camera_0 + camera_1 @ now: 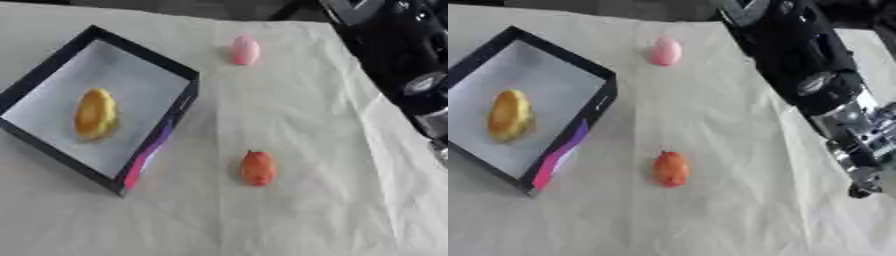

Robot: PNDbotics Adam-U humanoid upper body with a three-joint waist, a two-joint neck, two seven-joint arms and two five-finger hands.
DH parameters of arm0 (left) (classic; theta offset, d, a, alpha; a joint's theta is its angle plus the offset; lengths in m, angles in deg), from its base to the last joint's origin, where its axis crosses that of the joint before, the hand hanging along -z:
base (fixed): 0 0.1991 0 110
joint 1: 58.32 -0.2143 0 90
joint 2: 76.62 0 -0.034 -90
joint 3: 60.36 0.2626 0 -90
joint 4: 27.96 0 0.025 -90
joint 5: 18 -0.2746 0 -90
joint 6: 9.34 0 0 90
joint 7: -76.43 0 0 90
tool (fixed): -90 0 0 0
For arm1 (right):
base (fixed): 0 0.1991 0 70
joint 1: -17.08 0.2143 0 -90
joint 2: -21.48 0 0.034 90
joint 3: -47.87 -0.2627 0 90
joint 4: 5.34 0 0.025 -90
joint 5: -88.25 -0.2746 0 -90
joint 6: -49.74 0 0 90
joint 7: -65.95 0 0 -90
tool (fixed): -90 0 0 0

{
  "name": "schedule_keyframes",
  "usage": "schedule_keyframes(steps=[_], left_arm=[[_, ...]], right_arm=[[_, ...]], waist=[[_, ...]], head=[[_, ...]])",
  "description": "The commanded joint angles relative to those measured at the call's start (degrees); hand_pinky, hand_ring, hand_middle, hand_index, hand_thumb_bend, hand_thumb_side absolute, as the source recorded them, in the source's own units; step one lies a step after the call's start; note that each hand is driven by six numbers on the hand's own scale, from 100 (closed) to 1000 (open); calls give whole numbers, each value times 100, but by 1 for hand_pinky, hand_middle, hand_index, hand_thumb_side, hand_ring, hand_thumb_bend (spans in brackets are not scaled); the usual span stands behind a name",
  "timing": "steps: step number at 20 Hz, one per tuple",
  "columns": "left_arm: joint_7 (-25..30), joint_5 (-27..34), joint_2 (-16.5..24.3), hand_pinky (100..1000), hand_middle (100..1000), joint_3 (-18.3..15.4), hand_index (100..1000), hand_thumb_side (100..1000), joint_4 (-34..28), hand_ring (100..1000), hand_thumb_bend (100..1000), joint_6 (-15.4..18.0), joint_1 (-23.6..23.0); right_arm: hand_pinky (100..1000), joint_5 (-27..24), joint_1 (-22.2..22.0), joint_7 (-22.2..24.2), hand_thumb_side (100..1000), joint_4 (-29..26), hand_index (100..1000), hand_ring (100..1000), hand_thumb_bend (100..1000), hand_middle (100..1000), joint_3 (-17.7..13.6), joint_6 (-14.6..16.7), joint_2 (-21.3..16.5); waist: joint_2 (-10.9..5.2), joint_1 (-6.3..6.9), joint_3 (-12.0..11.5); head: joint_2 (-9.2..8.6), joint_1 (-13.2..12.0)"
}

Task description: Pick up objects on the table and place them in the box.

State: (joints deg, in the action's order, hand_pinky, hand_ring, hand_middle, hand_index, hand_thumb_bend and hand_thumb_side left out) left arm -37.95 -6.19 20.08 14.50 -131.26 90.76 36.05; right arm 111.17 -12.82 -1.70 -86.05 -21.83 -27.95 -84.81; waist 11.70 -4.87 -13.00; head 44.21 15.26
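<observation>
A dark-rimmed box [188, 75] with a pale floor stands at the left, and a yellow oval object [94, 113] lies inside it. On the cloth, an orange-red oval object [258, 168] lies right of the box's near corner. A pink oval object [245, 50] lies farther back. My right arm [807, 65] comes down along the right edge, well right of both loose objects. Much of my right hand [861, 186] shows at the right. My left hand is out of sight.
A creased beige cloth [306, 215] covers the table. Its far edge runs along the top, with dark floor beyond. The box's near wall has a pink and purple stripe [144, 160].
</observation>
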Motion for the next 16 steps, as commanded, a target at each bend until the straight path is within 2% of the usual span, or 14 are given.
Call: schedule_keyframes(steps=[1,7,9,10,16], left_arm=[[-12,6,189,861,780,-54,888,698,-131,733,121,-7,42],[60,25,167,861,780,1,887,702,-119,732,116,-23,115],[74,32,163,861,780,13,888,704,-114,732,113,-25,144],[82,34,160,861,780,19,888,704,-111,731,113,-25,161],[106,34,126,861,779,30,888,711,-92,730,108,-33,221]], right_arm=[[931,209,34,179,216,286,915,886,100,822,-18,214,-258],[938,683,0,366,271,1409,921,891,100,829,-188,743,-162],[940,826,7,344,248,1692,922,892,100,830,-273,893,-112],[941,883,16,336,276,1804,923,893,100,831,-309,953,-90],[943,1155,64,301,224,2246,924,889,100,824,-502,1086,-17]], waist=[[-140,120,-6],[-37,126,-110],[20,123,-159],[52,121,-189],[205,91,-312]], head=[[-9,41],[-9,263],[-9,335],[-9,362],[-9,447]])
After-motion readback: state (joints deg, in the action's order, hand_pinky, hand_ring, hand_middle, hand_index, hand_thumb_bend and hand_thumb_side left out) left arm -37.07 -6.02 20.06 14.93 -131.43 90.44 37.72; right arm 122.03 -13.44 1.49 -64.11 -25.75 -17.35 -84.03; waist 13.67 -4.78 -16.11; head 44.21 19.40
